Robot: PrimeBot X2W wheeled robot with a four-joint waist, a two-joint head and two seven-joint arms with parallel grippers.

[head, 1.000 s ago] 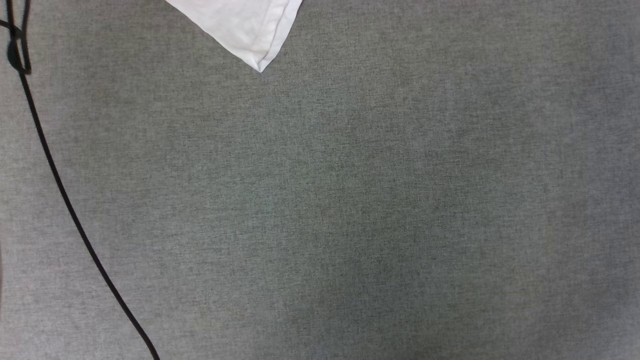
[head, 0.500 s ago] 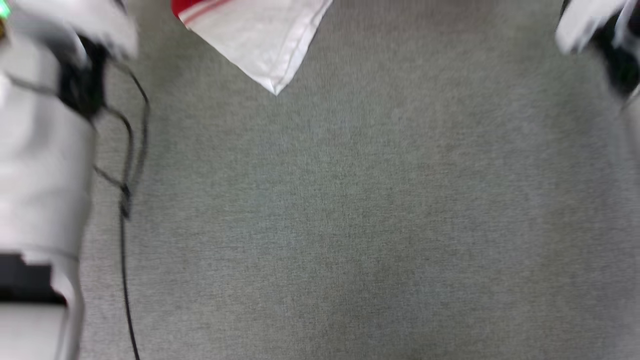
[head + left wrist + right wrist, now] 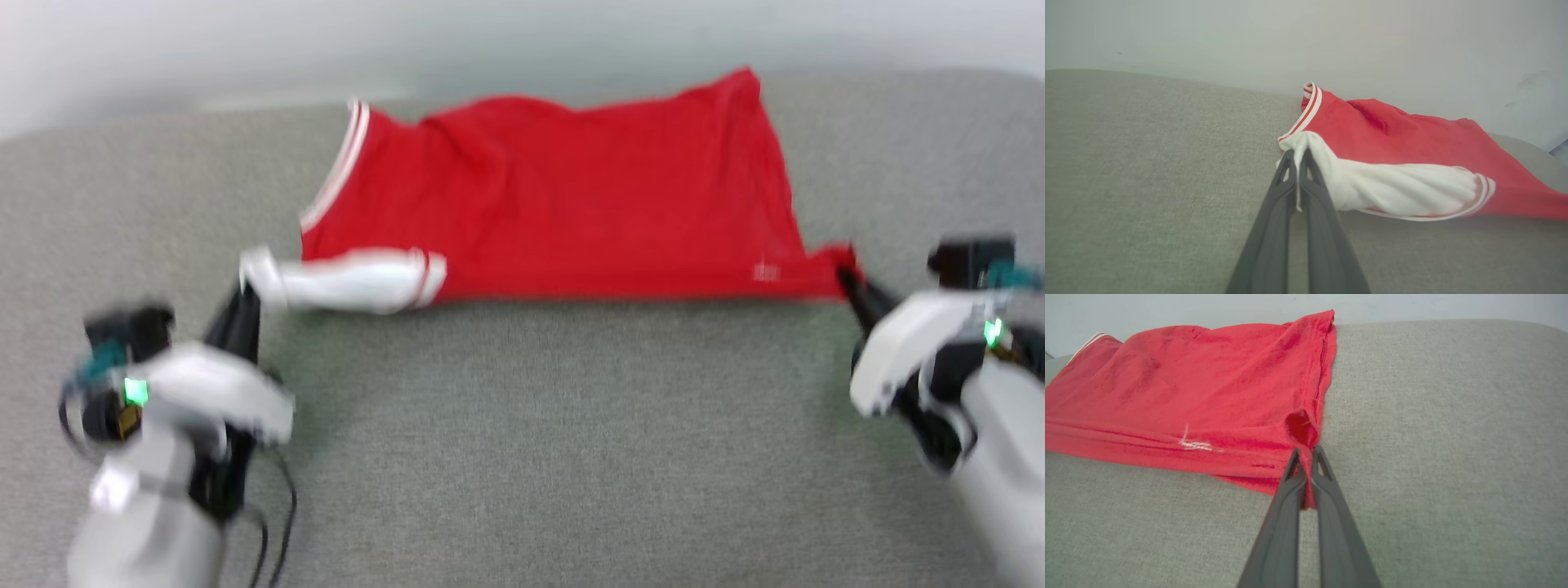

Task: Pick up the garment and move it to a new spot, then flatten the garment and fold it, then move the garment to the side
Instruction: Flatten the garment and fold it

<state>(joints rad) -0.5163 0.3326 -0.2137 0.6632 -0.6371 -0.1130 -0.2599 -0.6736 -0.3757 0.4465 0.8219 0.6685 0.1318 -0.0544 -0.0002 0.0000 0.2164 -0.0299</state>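
The garment, a red jersey with a white sleeve and striped trim, lies spread across the grey surface in the head view. My left gripper is shut on the tip of the white sleeve at the garment's near left; in the left wrist view the left gripper pinches white cloth. My right gripper is shut on the red near-right corner of the garment; the right gripper holds a red fold between its fingers. The plain red side faces up.
A grey fabric-covered surface stretches toward me in front of the garment. A pale wall runs behind its far edge. A black cable hangs by my left arm.
The head view has swung up from the near surface, where a white sleeve corner showed at the top, to the whole garment with both grippers on it.
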